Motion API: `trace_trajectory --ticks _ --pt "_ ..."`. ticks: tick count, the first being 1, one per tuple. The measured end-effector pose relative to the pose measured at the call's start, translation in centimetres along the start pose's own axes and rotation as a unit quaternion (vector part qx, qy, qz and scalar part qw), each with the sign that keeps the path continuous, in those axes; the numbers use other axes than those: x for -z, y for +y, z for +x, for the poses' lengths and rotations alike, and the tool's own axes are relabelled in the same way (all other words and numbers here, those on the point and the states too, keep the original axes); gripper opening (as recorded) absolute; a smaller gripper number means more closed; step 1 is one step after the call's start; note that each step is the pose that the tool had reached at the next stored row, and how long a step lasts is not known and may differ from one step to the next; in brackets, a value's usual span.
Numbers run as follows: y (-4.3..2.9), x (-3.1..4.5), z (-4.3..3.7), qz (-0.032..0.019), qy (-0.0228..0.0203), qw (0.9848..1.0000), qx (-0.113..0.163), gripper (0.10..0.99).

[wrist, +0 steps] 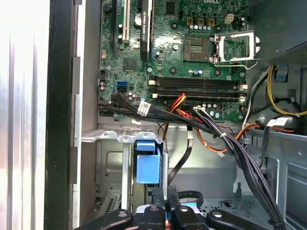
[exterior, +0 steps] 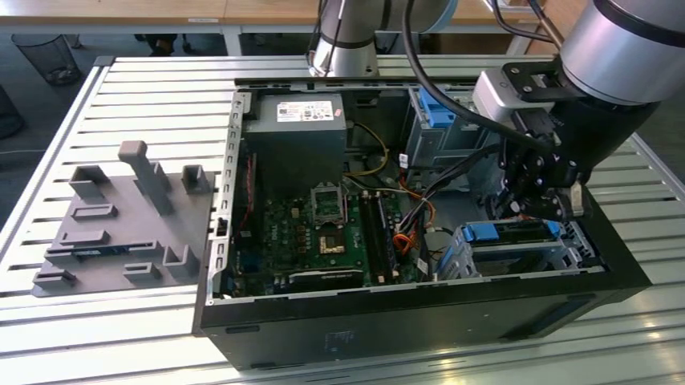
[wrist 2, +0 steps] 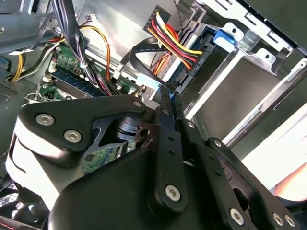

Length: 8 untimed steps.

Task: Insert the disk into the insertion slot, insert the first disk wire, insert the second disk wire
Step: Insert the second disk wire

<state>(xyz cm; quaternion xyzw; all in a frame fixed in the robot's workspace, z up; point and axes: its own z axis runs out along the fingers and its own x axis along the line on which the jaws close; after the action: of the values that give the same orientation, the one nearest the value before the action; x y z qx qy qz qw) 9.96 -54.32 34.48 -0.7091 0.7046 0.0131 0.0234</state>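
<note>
Nearest in the exterior view is the black wall of the open computer case (exterior: 407, 313), which lies on its side on a slatted table (exterior: 107, 337) so the arm can reach in from above. Just behind that wall, in the near right corner, sits the one low metal cage (exterior: 463, 258). The one disk (exterior: 512, 233) lies inside it, its blue frame facing the middle of the case, so the first step looks done.

The claw (wrist 2: 164, 96) hangs just over that blue edge. Its jaws are drawn almost together and seem to pinch the small plug at the end of a flat black wire (wrist 2: 139, 48), judging by the second wrist view. It is held end-on, likely to line it up with the disk's edge.

Two wires reach the disk. The other is a bundle of red, yellow and black strands (wrist 2: 175, 40), and its black plug (wrist 2: 194, 57) appears to be seated already.

Farther in lies one green board (exterior: 321, 233), then one grey power box (exterior: 294, 144), and to its right a taller bay (exterior: 434, 132) with a blue latch (exterior: 431, 104). Well apart on the left stands one grey peg plate (exterior: 107, 233).
</note>
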Motion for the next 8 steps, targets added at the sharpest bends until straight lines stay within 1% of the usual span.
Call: trace_trajectory --ticks 8 --pt "-0.02 -0.11 0.19 0.0000 -0.0004 1.0000 0.000 0.149"
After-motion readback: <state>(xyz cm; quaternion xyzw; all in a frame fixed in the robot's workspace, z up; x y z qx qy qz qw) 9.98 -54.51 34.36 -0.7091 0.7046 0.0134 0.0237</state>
